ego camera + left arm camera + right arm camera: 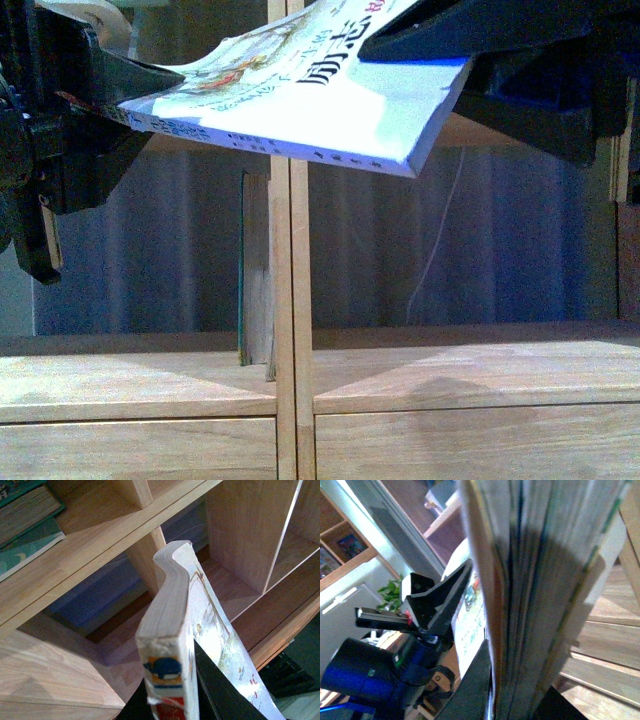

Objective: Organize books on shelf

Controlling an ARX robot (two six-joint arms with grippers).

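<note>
The white paperback [300,105] hangs in the air with its cover up, tilted so that its low corner dips in front of the right compartment of the shelf [130,385]. The left gripper [135,95] is clamped on one end of the book and the right gripper [450,60] pinches the opposite end. The left wrist view shows the pages bowed. Behind it, the teal book [243,270] stands upright in the left compartment, just beside the divider. Plain drawer fronts [130,450] sit under the shelf board.
</note>
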